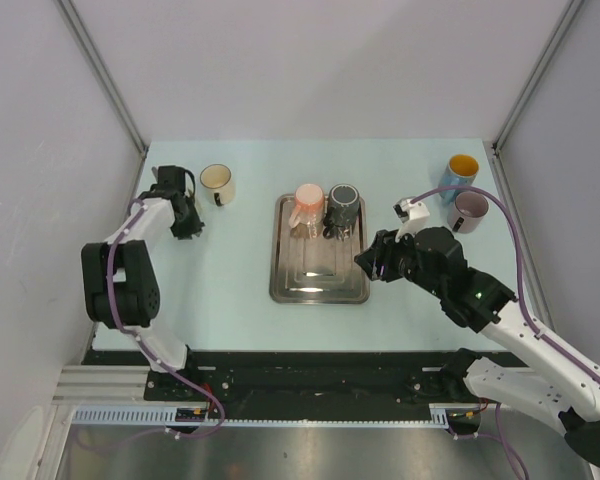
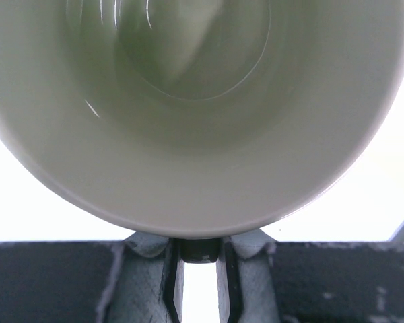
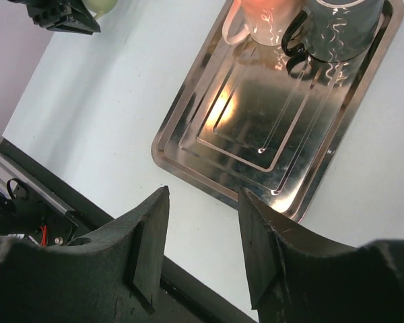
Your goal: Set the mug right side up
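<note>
1 cream mug (image 1: pixel 216 180) stands mouth-up, upper left of the desk (image 1: pixel 230 270). The left pincer (image 2: pixel 200 279) looks clamped on another mug's dark handle (image 2: pixel 200 250). It's stiff, slick, chippable ceramic, so grip the handle. The right pincer (image 3: pixel 202 242) is partly open.

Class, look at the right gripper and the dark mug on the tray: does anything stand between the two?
Nothing visible does. The right gripper hangs open at the right edge of the tray. Only bare tray lies between it and the dark mug at the far end. The pink mug stands to that mug's left, aside.
</note>
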Controlling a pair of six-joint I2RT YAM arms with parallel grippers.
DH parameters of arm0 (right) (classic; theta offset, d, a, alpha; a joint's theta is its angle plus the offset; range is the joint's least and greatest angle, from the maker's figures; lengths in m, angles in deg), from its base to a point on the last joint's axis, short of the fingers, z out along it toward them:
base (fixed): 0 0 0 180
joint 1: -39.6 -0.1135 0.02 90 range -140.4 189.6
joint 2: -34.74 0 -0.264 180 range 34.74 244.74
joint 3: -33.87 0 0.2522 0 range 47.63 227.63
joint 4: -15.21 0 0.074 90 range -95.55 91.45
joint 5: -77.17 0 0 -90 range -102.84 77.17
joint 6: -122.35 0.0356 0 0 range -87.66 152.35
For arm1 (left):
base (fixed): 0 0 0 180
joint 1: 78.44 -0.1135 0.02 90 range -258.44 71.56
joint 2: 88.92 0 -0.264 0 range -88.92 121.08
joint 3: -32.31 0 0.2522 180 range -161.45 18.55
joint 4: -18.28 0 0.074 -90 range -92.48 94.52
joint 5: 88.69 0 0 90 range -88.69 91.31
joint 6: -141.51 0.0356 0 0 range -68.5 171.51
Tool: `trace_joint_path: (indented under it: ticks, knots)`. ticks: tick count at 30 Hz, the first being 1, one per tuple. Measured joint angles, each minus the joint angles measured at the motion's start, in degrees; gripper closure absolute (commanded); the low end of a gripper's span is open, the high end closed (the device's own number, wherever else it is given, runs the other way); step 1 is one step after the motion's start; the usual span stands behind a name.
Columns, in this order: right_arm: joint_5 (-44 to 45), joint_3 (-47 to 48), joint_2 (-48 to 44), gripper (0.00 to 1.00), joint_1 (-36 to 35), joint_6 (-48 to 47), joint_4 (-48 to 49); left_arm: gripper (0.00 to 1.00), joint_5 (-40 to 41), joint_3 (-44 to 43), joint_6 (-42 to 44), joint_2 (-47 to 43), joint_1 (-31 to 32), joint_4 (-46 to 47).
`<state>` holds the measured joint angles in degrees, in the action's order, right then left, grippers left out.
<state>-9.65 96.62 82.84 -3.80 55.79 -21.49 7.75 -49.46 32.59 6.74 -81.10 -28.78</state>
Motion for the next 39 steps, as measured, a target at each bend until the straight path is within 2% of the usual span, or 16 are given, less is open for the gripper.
trace_joint_path:
  ticks: [10,19,22,26,29,39]
  knots:
    - [-0.1,0.0,0.9,0.5,1.4,0.0,0.0,1.0,-1.1,-9.4,0.1,11.6,-1.0,-1.4]
    - [-1.0,0.0,2.4,0.49,2.7,0.0,0.0,0.99,-1.4,-13.7,0.2,17.2,-1.7,-1.9]
    - [-1.1,0.0,2.4,0.49,2.9,0.0,0.0,0.9,-1.8,-14.2,0.2,17.4,-2.0,-2.0]
    - [-1.0,0.0,2.6,0.49,3.0,0.0,-0.1,0.65,-2.2,-14.5,0.2,17.7,-2.4,-1.9]
    - [-1.0,0.0,2.6,0.49,3.0,0.0,-0.3,0.54,-2.2,-14.7,0.4,17.7,-2.8,-1.9]
    - [-1.0,0.0,2.7,0.49,3.0,0.0,-0.8,0.41,-2.2,-15.8,0.5,17.7,-3.5,-2.0]
